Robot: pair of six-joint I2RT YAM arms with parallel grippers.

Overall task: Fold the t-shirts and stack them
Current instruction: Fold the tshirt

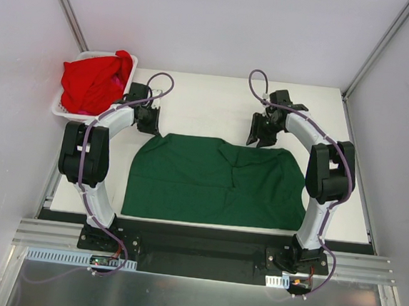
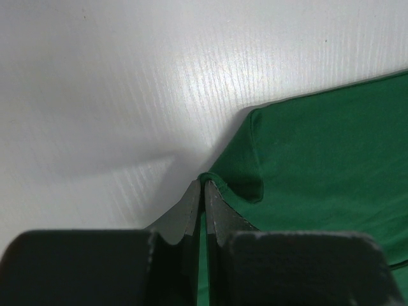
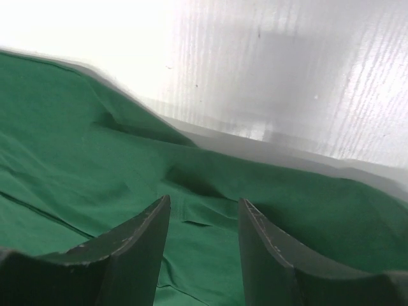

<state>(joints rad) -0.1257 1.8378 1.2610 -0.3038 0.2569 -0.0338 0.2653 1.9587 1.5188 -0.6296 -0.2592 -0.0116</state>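
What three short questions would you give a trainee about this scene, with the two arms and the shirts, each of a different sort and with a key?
1. True or false: the left gripper is shut on an edge of the green t-shirt.
2. Fill the gap: the jaws of the right gripper stand ____ above the green t-shirt, with no cloth between them.
3. Choose one. Where does the red t-shirt lie?
A. spread over the green t-shirt
B. in the white basket
C. held in the right gripper

Key: 1 true; 2 open; 3 B.
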